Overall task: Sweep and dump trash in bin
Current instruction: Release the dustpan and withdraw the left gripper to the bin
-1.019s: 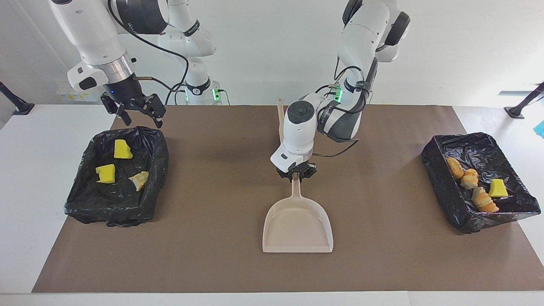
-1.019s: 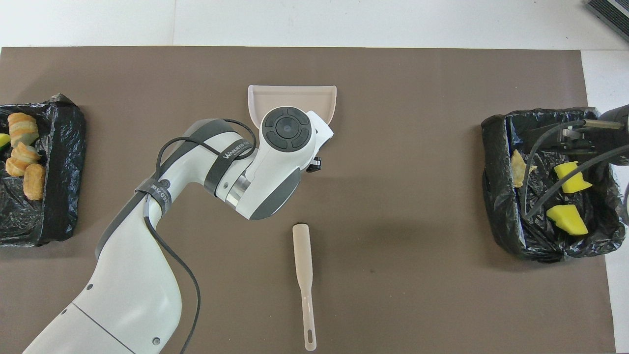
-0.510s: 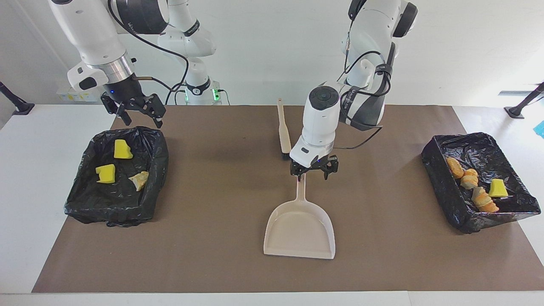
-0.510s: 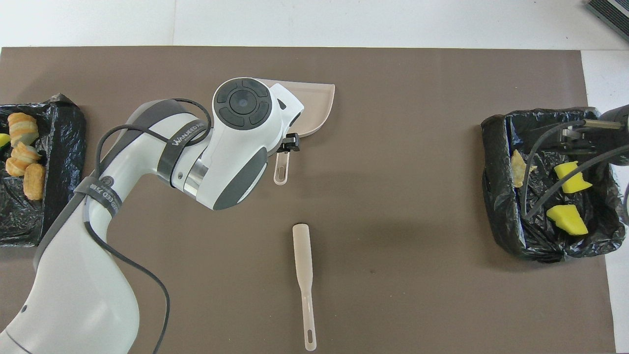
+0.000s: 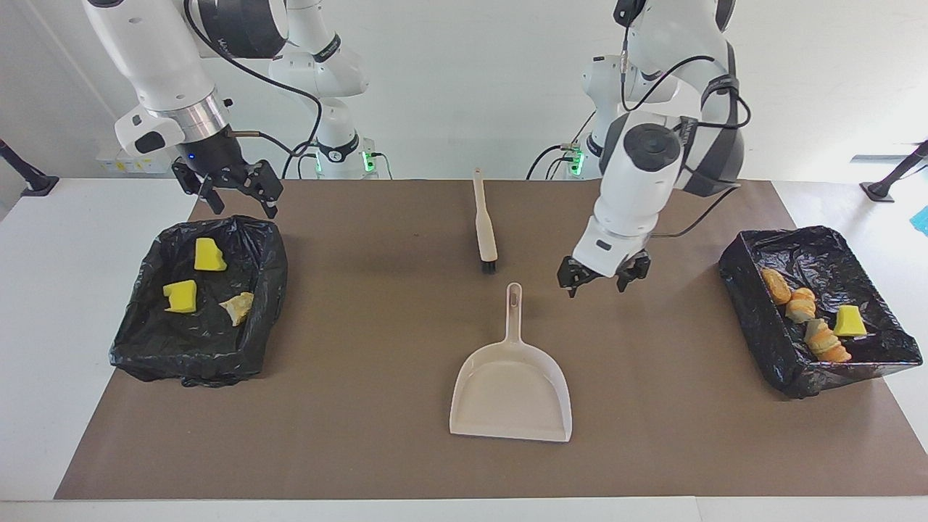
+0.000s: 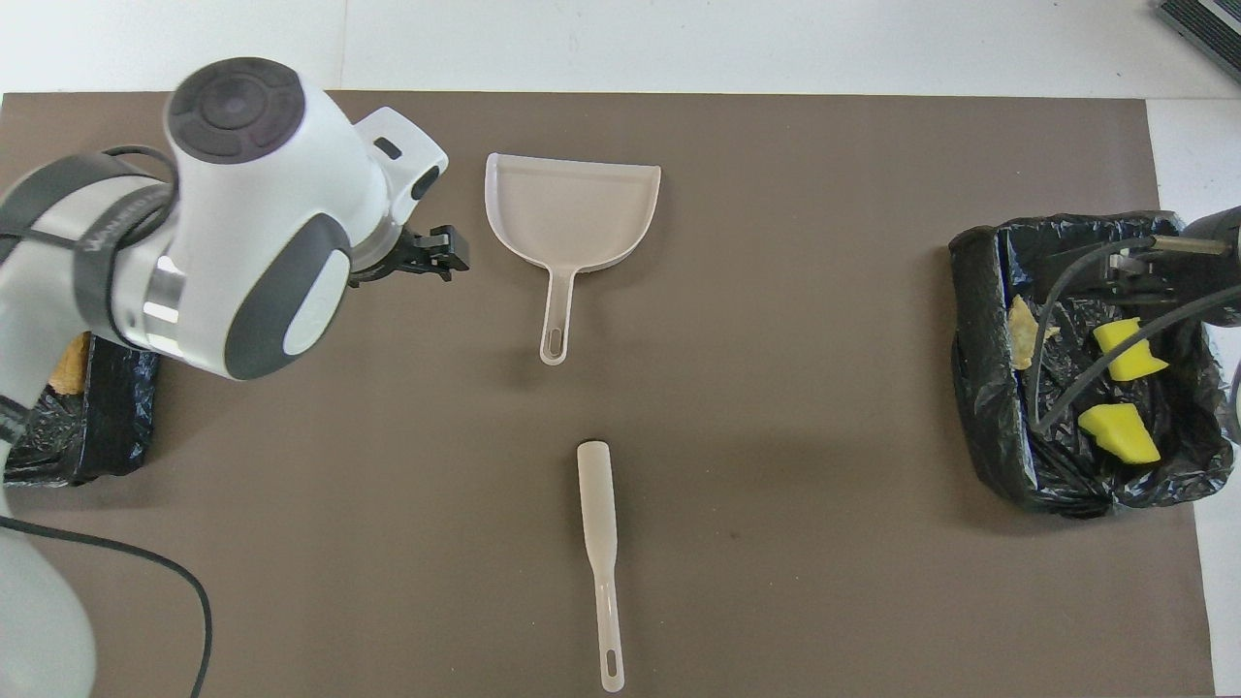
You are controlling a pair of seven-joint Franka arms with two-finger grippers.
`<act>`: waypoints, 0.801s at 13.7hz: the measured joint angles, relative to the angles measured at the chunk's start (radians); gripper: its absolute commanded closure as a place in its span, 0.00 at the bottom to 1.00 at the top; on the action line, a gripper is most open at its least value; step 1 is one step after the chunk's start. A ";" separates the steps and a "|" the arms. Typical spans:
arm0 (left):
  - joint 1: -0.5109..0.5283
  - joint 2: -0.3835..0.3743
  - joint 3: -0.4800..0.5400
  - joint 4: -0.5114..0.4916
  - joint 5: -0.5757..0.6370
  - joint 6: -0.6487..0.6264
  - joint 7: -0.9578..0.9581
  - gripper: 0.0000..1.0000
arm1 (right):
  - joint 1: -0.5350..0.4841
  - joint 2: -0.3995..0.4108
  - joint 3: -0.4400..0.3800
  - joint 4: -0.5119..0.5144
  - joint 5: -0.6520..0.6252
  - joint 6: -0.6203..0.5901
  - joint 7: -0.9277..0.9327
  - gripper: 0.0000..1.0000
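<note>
Brown paper (image 5: 362, 435) covers most of the white table, and a plain white wall stands at the robots' end. From the facing view, one black-lined bin (image 5: 199, 366) sits at the right arm's end of the table and another bin (image 5: 768, 341) sits at the left arm's end. All the trash is inside them: yellow sponge bits and a tan piece (image 5: 237, 306) in the first, bread-like pieces (image 5: 801, 304) and a sponge wedge (image 5: 849, 321) in the second. Lots of bare paper lies between the bins. The dustpan (image 5: 511, 391) lies flat in the middle, and the brush (image 5: 483, 225) lies nearer to the robots. The left gripper (image 5: 601, 276) hangs over bare paper between the dustpan handle and its bin, fingers spread wide, holding nothing. The right gripper (image 5: 235, 192) waits over the edge of its bin, fingers apart, holding nothing.

From the overhead view, the dustpan (image 6: 572, 218) and brush (image 6: 599, 543) lie apart with room all round. The left gripper (image 6: 431, 260) sits beside the dustpan, not touching it. The left arm bends in and hides most of its bin (image 6: 107, 427). The right arm's bin (image 6: 979, 388) shows two yellow sponge bits (image 6: 1120, 431).
</note>
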 measured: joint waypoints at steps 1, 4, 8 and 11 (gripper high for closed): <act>0.034 -0.023 0.001 0.000 -0.006 -0.031 0.058 0.00 | 0.000 0.000 0.000 0.000 0.000 0.000 0.000 0.00; 0.119 -0.081 0.001 -0.004 -0.009 -0.091 0.190 0.00 | 0.000 0.000 0.000 0.000 0.000 0.000 0.000 0.00; 0.212 -0.167 0.001 -0.052 -0.027 -0.148 0.320 0.00 | 0.000 0.000 0.000 0.000 0.000 0.000 0.000 0.00; 0.265 -0.257 0.001 -0.153 -0.049 -0.147 0.401 0.00 | 0.000 0.000 0.000 0.000 0.000 0.000 0.000 0.00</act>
